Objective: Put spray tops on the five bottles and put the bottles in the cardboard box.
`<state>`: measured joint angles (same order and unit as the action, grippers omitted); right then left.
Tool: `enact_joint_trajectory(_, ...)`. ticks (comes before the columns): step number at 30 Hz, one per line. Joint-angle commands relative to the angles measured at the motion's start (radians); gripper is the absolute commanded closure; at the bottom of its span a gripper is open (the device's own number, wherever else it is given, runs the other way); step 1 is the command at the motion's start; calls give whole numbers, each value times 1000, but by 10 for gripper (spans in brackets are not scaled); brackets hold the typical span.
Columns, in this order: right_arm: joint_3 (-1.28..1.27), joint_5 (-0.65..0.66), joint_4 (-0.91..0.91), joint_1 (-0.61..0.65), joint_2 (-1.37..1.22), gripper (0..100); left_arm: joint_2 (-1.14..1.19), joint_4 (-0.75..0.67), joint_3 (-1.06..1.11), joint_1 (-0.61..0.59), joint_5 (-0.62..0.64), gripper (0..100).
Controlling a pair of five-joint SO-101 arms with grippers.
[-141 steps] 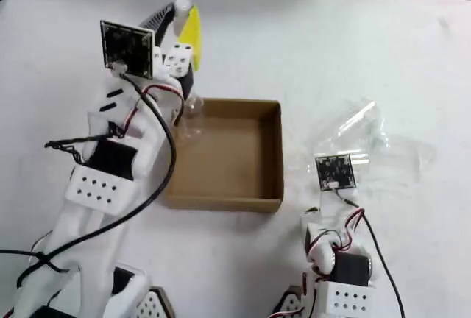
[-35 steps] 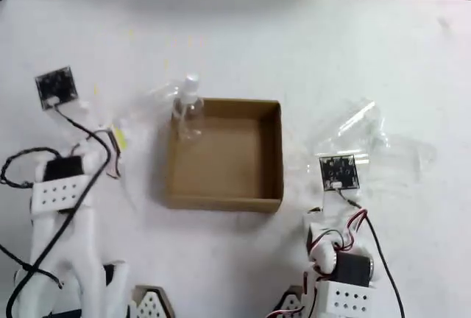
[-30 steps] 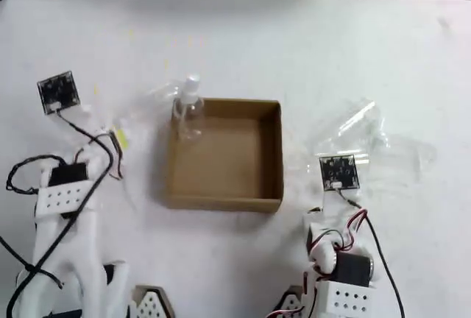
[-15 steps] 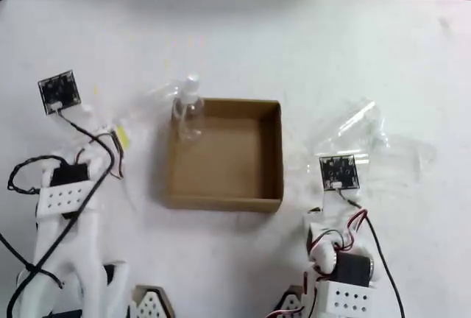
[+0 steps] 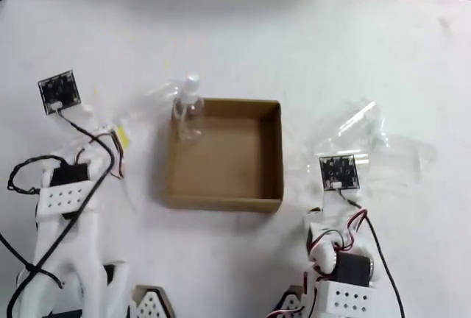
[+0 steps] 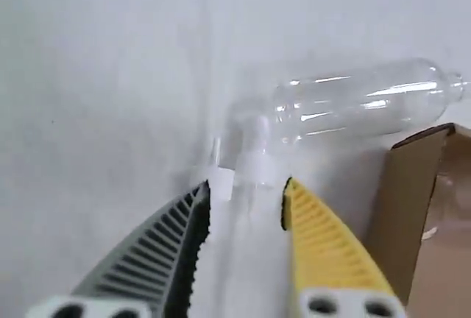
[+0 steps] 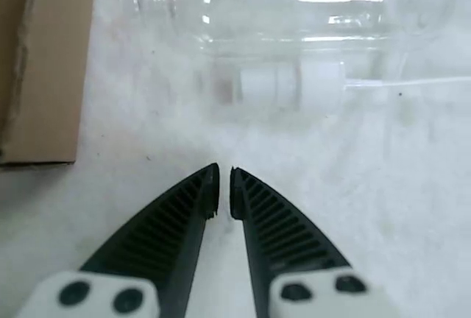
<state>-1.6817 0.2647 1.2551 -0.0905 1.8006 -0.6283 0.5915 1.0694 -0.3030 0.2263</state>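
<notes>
The cardboard box [image 5: 221, 157] lies mid-table, with its edge in the left wrist view [image 6: 430, 207] and the right wrist view [image 7: 44, 60]. A clear bottle with a white spray top [image 5: 188, 106] stands upright at the box's far left corner. My left gripper [image 6: 246, 193] is open left of the box, fingers either side of a loose white spray top [image 6: 249, 165]. A bare clear bottle [image 6: 364, 101] lies just beyond it. My right gripper [image 7: 221, 185] is shut on nothing, low over the table. Ahead of it lies a clear bottle [image 7: 294, 9] beside a white spray top [image 7: 291, 86].
Several clear bottles [image 5: 372, 135] lie in a loose heap right of the box, beyond the right arm's camera board [image 5: 337, 172]. The left arm's board [image 5: 58, 91] and cables [image 5: 44, 171] hang over the table's left side. The white table [image 5: 294, 46] stretches far behind the box.
Since the oldest frame my left arm has drawn back from the box's far left corner, leaving the capped bottle standing there. Over the last second nothing has visibly moved.
</notes>
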Motion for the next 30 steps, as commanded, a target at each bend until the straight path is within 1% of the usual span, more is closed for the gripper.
enact_joint_trajectory(1,-9,11,-2,-1,1,980,-13,-23,-5,28,6,846)
enact_joint_trajectory(5,-9,11,-2,-1,2,975,-13,-20,-5,22,6,846)
enact_joint_trajectory(7,-9,11,-2,-8,2,933,-13,-18,-3,22,6,846)
enact_joint_trajectory(10,-9,3,4,-21,2,807,-12,-18,-3,25,6,846)
enact_joint_trajectory(13,-9,3,5,-104,1,662,-12,-23,-3,27,6,846)
enact_joint_trajectory(15,-9,3,7,-137,-1,577,-12,-25,-3,27,6,846)
enact_joint_trajectory(18,-9,3,7,-143,-1,495,-12,-25,-3,27,6,846)
enact_joint_trajectory(30,-9,3,7,-145,-2,487,-7,-26,-3,27,6,846)
